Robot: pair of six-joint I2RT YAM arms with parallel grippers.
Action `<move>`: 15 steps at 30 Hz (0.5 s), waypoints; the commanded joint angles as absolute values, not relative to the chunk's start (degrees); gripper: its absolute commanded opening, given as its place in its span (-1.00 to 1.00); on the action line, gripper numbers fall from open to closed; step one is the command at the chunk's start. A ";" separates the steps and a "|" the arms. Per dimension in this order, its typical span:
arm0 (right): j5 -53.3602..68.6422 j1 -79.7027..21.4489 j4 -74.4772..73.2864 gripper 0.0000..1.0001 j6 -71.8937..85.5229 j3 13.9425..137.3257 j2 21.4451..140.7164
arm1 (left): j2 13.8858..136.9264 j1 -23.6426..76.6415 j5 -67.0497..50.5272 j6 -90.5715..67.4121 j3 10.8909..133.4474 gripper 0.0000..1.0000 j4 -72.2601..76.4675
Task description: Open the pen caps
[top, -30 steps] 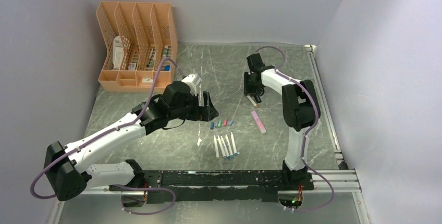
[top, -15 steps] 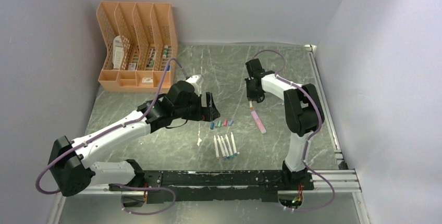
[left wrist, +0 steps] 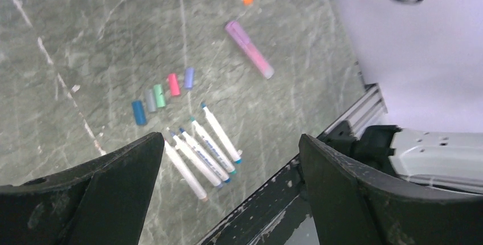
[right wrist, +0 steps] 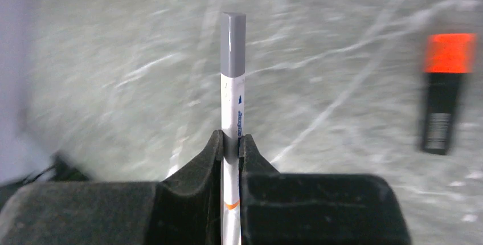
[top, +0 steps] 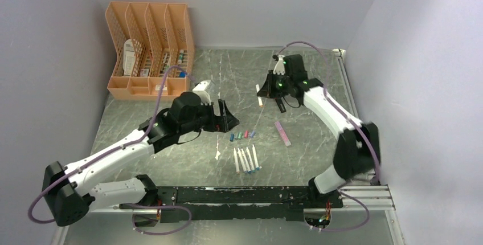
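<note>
Pen caps (left wrist: 161, 96) lie loose near the left gripper (left wrist: 228, 142), its jaws wide apart. Right gripper (right wrist: 232, 142) clamps a pen (right wrist: 232, 108), seemingly grey-capped.

The hand (right wrist: 232, 142) is closed tight on a white pen (right wrist: 233, 105), its two dark fingers pressed against the barrel from either side. The pen points straight away from the camera, with the grey cap (right wrist: 233, 44) seated on its far end. To the right, well apart, a black marker (right wrist: 439, 122) with an orange cap (right wrist: 450, 53) lies on the blurred grey veined counter (right wrist: 342, 68).
</note>
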State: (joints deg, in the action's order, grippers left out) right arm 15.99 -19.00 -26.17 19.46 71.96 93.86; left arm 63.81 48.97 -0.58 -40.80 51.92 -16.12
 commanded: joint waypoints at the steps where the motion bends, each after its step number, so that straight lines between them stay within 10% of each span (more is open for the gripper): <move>1: 43.91 -19.68 -10.16 -1.00 29.60 56.67 80.41 | 55.62 49.27 -0.32 -42.78 46.94 0.99 -4.09; 15: 37.60 -38.73 0.00 -1.00 42.32 40.98 55.64 | 54.39 49.24 -9.43 -46.18 42.04 0.99 13.10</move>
State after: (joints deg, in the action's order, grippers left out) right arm 41.74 -37.95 -1.61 40.29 40.58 59.00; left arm 54.13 48.97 -6.52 -44.88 43.07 7.46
